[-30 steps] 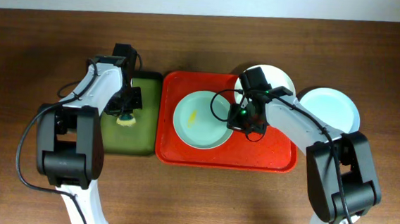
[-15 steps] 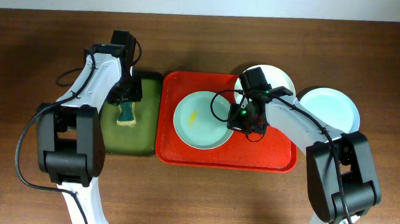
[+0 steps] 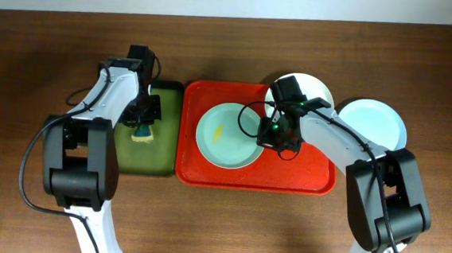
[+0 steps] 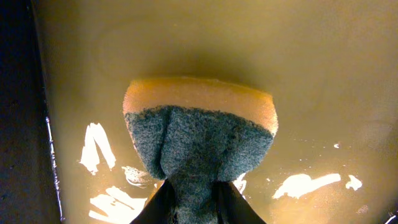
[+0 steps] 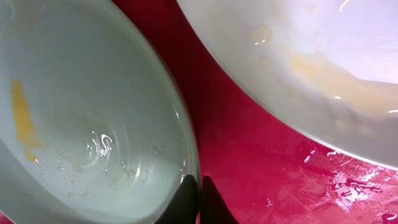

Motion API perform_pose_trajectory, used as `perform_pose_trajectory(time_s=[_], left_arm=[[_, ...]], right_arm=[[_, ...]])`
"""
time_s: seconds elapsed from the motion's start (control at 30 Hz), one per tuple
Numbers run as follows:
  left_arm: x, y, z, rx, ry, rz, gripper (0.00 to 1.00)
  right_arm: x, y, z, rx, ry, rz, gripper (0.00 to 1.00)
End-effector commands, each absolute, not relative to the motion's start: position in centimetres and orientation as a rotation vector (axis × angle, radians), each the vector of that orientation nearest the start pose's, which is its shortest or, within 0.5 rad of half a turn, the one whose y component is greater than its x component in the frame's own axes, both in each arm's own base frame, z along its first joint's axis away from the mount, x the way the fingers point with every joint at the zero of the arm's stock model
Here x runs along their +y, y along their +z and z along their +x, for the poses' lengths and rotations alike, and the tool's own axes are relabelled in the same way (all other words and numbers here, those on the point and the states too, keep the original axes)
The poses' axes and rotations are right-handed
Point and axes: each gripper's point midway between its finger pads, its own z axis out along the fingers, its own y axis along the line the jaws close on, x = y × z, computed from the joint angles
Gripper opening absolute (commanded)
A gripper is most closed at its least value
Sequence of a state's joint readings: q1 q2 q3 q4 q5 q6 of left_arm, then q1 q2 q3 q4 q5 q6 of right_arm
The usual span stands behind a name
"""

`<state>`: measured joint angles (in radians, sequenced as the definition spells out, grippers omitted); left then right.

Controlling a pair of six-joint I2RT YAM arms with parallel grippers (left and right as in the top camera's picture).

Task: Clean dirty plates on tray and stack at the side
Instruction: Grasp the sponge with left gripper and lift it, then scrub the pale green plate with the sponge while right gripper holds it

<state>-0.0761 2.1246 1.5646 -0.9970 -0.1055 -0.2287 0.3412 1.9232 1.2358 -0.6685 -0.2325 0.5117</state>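
Observation:
The pale mint green plate lies on the red tray and has a yellow smear left of its middle. My right gripper is shut on its right rim; the right wrist view shows the fingers pinching the plate's edge. The white plate sits at the tray's far right corner and has faint yellow smears in the right wrist view. The light blue plate lies on the table to the right of the tray. My left gripper is shut on a yellow and green sponge.
A dark green tray lies left of the red tray, with the sponge held just over it. Its surface is wet and shiny in the left wrist view. Brown table surrounds both trays.
My left gripper with the sponge shifted slightly back and forth over the dark green tray. The right arm and the plates have not moved.

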Motion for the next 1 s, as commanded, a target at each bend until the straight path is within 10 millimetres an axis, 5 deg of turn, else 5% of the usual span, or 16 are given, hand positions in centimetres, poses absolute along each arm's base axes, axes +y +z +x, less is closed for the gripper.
perform_pose_trajectory(time_s=[0.0,0.07,0.13,0.23,0.27,0.37,0.43,0.6,0.67,0.73,0.8,0.97], left_arm=[[-1.2,0.7,39.6,3.125,0.142,-0.252,0.17],[-1.2,0.1,39.1,3.134,0.138,-0.252,0.00],[-3.0,0.8,39.8,3.125,-0.029,-0.167,0.00],[-3.2,8.2,43.0,2.910,-0.083,-0.118,0.00],[-2.8,12.0,43.9,2.805,-0.042,-0.027,0.00],[-1.9,18.0,44.4,2.657,0.028,-0.001,0.00],[-2.3,20.1,44.2,2.608,0.008,0.007,0.00],[-7.8,20.0,43.3,2.620,-0.191,0.152,0.00],[-11.1,19.7,42.3,2.636,-0.249,0.230,0.00],[-13.4,19.5,41.5,2.640,-0.267,0.304,0.00],[-15.8,19.2,40.8,2.656,-0.299,0.313,0.00],[-19.6,13.9,38.9,2.810,-0.295,0.411,0.00]], right_arm=[[16.7,1.4,35.1,3.007,0.437,0.197,0.04],[16.7,1.4,35.1,3.007,0.437,0.197,0.05],[16.7,1.4,34.9,3.017,0.432,0.199,0.05],[16.5,1.3,34.3,3.039,0.419,0.153,0.11],[16.4,1.3,34.2,3.044,0.416,0.154,0.10],[16.5,1.3,34.2,3.045,0.422,0.154,0.04],[16.6,1.3,34.1,3.047,0.433,0.153,0.04],[16.7,1.4,34.5,3.030,0.440,0.150,0.04],[16.9,1.5,35.0,3.010,0.450,0.152,0.15],[17.6,1.7,35.2,3.001,0.509,0.204,0.04],[18.7,2.2,35.5,2.978,0.610,0.184,0.04],[18.8,2.2,35.7,2.972,0.610,0.182,0.04]])
